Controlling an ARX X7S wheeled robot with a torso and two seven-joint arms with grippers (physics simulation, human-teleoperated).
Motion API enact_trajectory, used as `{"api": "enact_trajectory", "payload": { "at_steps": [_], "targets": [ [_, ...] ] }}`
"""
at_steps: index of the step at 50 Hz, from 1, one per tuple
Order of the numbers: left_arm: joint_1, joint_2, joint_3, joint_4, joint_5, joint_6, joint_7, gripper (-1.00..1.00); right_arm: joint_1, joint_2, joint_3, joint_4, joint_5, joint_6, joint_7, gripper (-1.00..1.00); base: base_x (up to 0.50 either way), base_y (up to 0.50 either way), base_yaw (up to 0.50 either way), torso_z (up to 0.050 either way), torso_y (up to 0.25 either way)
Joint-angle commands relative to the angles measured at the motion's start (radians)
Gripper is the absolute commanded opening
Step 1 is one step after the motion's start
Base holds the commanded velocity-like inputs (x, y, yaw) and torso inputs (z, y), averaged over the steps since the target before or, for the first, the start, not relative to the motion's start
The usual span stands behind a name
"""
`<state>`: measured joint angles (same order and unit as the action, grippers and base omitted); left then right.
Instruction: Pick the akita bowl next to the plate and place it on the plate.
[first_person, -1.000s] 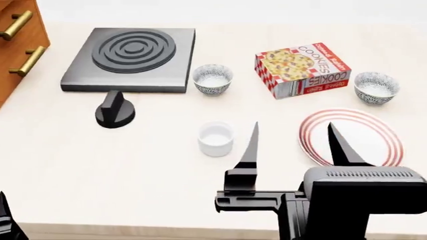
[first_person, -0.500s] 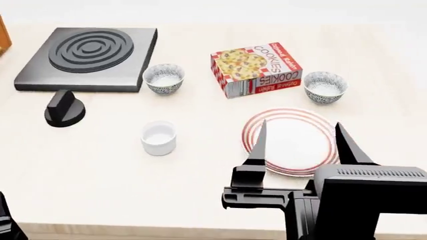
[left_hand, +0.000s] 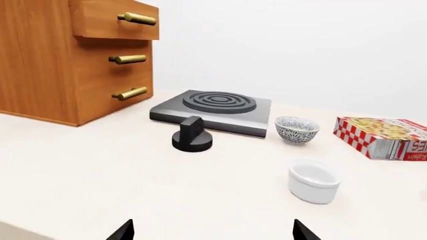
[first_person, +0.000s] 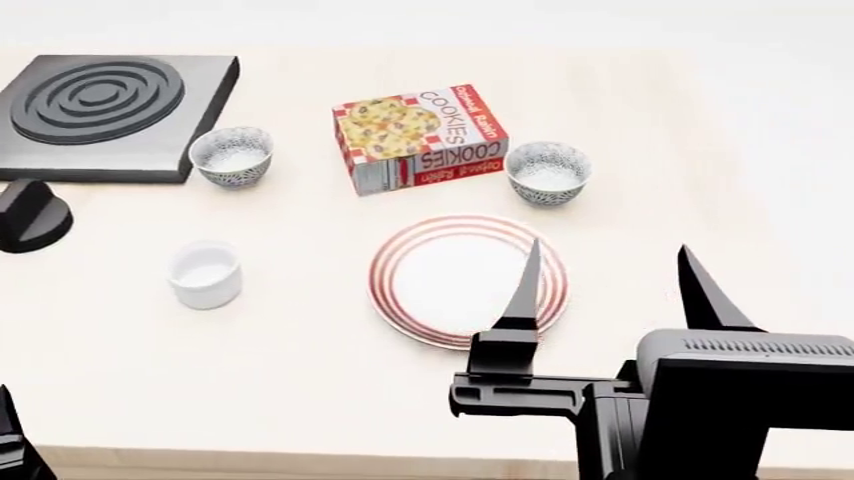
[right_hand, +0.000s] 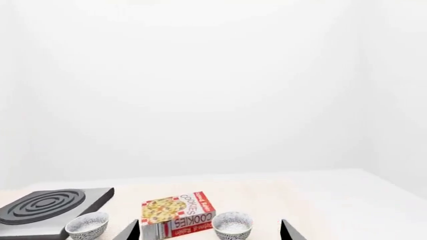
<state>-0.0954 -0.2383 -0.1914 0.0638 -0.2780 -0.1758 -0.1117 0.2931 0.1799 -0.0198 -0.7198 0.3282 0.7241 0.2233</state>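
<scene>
Your bench (first_person: 694, 130) fills the head view, pale and wide, with the drawers (left_hand: 67, 55) seen only from the left wrist. The hob (first_person: 100, 110) sits at upper left of the head frame, its knob (first_person: 30, 215) just below it at the left edge. The plate (first_person: 400, 300) lies at centre, bare. The cookie box (first_person: 416, 138) stands above it, upper centre.

Your right hand (first_person: 607, 290) rises from the lower right with its fingers spread wide and nothing between them; one finger crosses the plate's right rim in the picture. Of the left hand (left_hand: 210, 231), only two well-separated tips show, so it reads as open and empty.

The bowl (first_person: 549, 171) you want is upper right of the plate, near its rim and just beside the box. A second bowl (first_person: 232, 155) sits by the hob; leave it, and the white cup (first_person: 206, 274) too.

You look to be at the approach step, nothing lifted yet. Next, I judge, reach the right hand forward over the plate to the bowl and straddle its rim, keeping clear of the box.
</scene>
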Motion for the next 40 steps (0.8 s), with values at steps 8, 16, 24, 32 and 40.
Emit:
{"api": "enact_trajectory", "payload": {
  "at_steps": [8,16,24,32,40],
  "targets": [
    [0.000,-0.005,0.006,0.000,-0.006,0.001,-0.007,1.00,0.000,0.011,-0.001,0.005,0.014,-0.005,0.009,1.00,0.00,-0.37,0.00,0.000,0.000],
    [0.001,-0.007,0.007,-0.001,-0.009,0.003,-0.009,1.00,-0.001,0.021,-0.024,0.008,0.003,-0.011,0.013,1.00,0.00,-0.14,0.00,0.000,0.000],
    [0.003,-0.010,0.009,-0.001,-0.012,0.006,-0.010,1.00,-0.003,0.030,-0.035,0.016,0.020,-0.013,-0.004,1.00,0.27,0.00,0.00,0.000,0.000],
    [0.004,-0.012,0.013,0.002,-0.013,0.003,-0.015,1.00,-0.004,0.032,-0.030,0.018,0.031,-0.017,-0.002,1.00,0.50,0.00,0.00,0.000,0.000],
    [0.002,-0.014,0.015,0.005,-0.018,-0.003,-0.019,1.00,-0.002,0.034,-0.031,0.015,0.041,-0.016,-0.001,1.00,0.50,0.00,0.00,0.000,0.000]
  ]
}}
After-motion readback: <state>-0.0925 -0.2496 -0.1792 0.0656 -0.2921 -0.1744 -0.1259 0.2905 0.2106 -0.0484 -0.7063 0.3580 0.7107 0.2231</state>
